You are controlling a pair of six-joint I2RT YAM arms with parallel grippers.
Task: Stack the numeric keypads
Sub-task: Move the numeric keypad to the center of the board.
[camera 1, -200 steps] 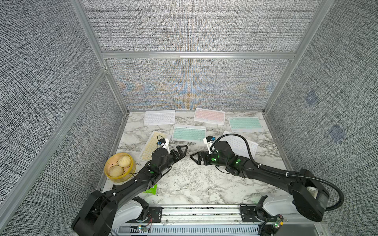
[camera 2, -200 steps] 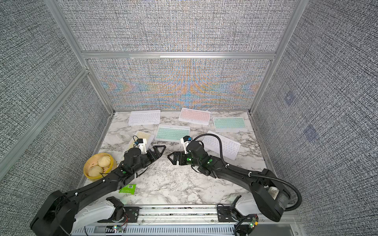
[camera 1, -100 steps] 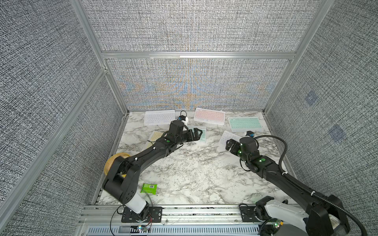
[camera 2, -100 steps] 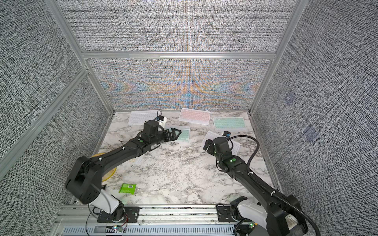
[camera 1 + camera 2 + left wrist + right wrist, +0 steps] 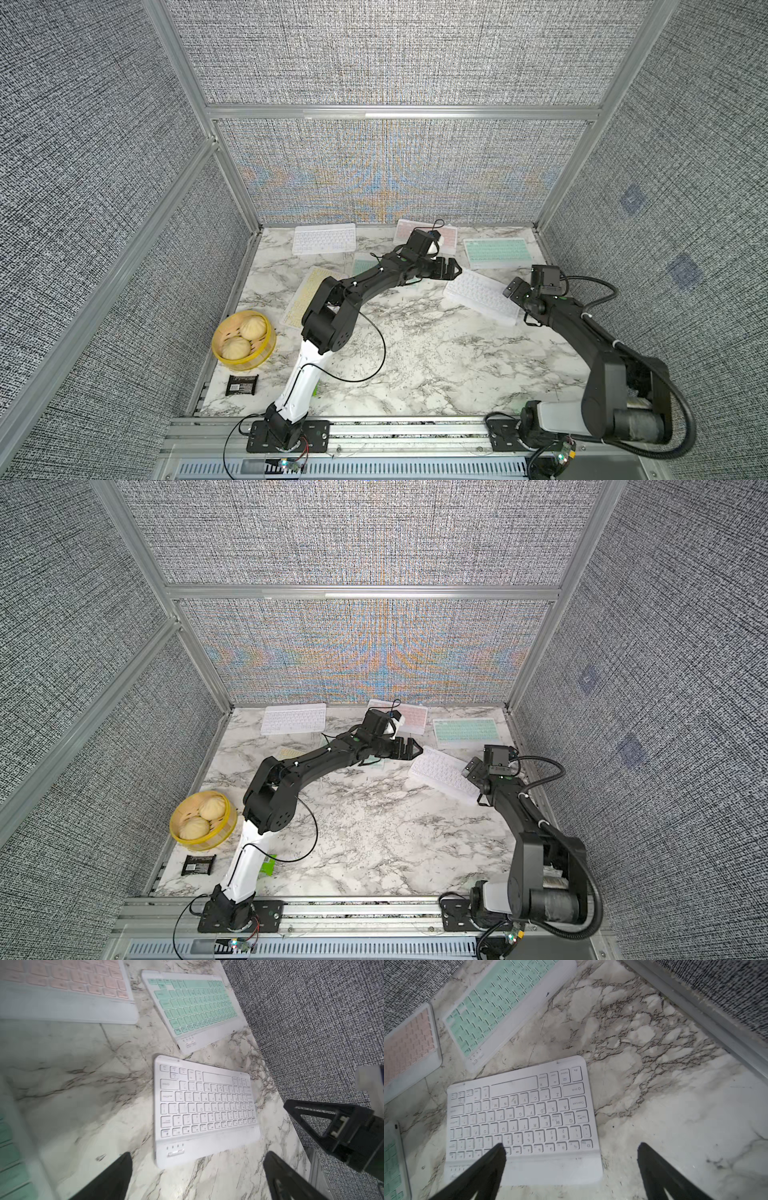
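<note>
Several numeric keypads lie flat on the marble table: a white one (image 5: 324, 237) at the back left, pink (image 5: 446, 241), mint (image 5: 496, 252), yellow (image 5: 305, 299), and an angled white one (image 5: 482, 296) on the right. Another mint keypad (image 5: 362, 266) is mostly hidden under my left arm. My left gripper (image 5: 451, 269) hovers open just short of the angled white keypad (image 5: 205, 1105). My right gripper (image 5: 513, 288) is open at that keypad's other end. One of its fingers (image 5: 492, 1163) hangs over the keypad's keys (image 5: 519, 1118), the other over bare marble.
A yellow basket (image 5: 243, 340) with two buns stands at the front left, with a dark packet (image 5: 242, 384) in front of it. A green packet (image 5: 268, 864) peeks from behind my left arm. The right wall's metal rail (image 5: 695, 1012) runs close to the right gripper.
My left gripper has swung right from the middle mint keypad toward the angled white one. My right gripper has drawn back to that keypad's right end. Both stay open.
</note>
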